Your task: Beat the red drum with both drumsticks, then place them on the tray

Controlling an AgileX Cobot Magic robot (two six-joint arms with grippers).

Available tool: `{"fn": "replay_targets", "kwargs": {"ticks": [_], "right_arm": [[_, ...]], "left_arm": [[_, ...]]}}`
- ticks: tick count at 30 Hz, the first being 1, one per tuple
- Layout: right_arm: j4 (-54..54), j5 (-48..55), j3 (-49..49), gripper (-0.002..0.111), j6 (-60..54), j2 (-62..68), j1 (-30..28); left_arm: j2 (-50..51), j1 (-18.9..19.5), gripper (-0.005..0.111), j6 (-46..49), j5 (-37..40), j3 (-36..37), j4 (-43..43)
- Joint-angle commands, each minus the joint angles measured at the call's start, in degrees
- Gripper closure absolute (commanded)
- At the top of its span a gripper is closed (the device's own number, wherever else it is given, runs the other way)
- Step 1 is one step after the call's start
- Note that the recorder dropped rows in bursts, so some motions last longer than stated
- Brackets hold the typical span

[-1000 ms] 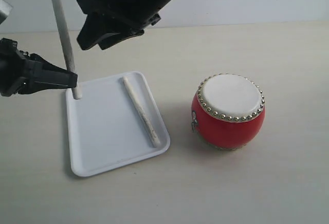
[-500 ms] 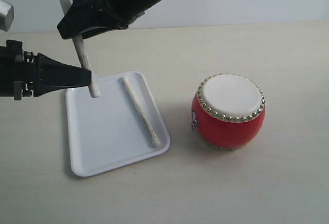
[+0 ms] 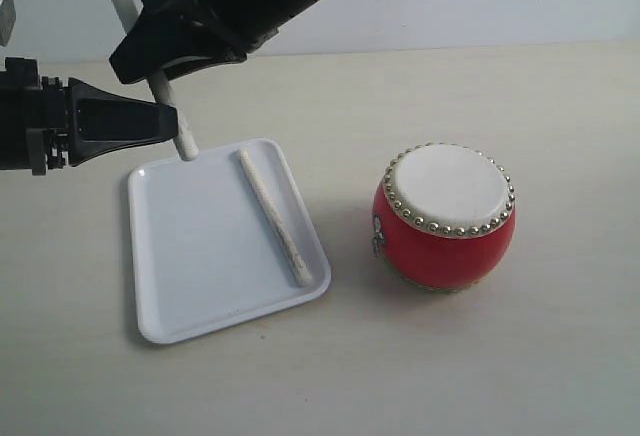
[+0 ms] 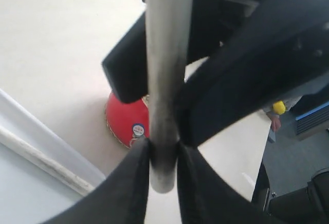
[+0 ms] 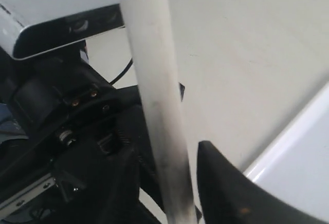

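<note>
Exterior view: second stick (image 3: 183,143) stood near upright, tip at edge of tray (image 3: 200,286) by left gripper (image 3: 168,121), contact unclear. First stick (image 3: 275,218) lay flat inside tray; drum (image 3: 445,216) well apart. We judged best move: shift tip inward, tilt flat beside first stick, release low to avoid roll. Left gripper was clamped on second stick near low end. Right gripper (image 3: 140,56) straddled it higher up, jaws apart, and we saw a gap on one side.
</note>
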Motion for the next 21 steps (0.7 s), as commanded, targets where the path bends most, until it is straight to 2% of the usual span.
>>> {"fn": "replay_targets", "kwargs": {"ticks": [1,3,5,8,12,14,15,17,21], "right_arm": [[1.61,0.22,0.42,0.094,-0.55,-0.4,0.4],[1.61,0.33,0.42,0.107,-0.55,-0.4,0.65],[1.61,0.34,0.42,0.108,-0.55,-0.4,1.0],[1.61,-0.12,0.42,0.108,-0.55,-0.4,1.27],[1.61,-1.81,0.42,0.108,-0.35,-0.4,1.27],[0.24,-3.29,0.42,0.108,2.58,-0.4,1.27],[-1.28,-4.09,0.42,0.108,4.39,-0.4,1.27],[-5.63,-5.6,0.42,0.108,9.57,-0.4,1.27],[-20.75,-7.53,0.42,0.108,23.29,-0.4,1.27]], "left_arm": [[0.04,0.17,0.107,0.29,0.45,0.21,-3.18],[0.04,0.17,0.107,0.18,0.45,0.21,-3.52],[0.04,0.17,0.105,-0.05,0.45,0.21,-3.44],[0.04,0.17,0.097,-0.36,0.32,0.21,-3.2],[0.04,0.17,0.072,-1.31,-0.33,0.21,-1.65],[0.04,0.29,0.048,-1.43,-3.32,0.21,-1.12],[0.04,0.29,0.043,-1.61,-4.81,0.21,-1.12],[-0.07,0.42,0.04,-1.91,-7.29,0.21,-1.12],[-0.31,3.54,0.044,-1.91,-12.1,0.21,-0.07]]}}
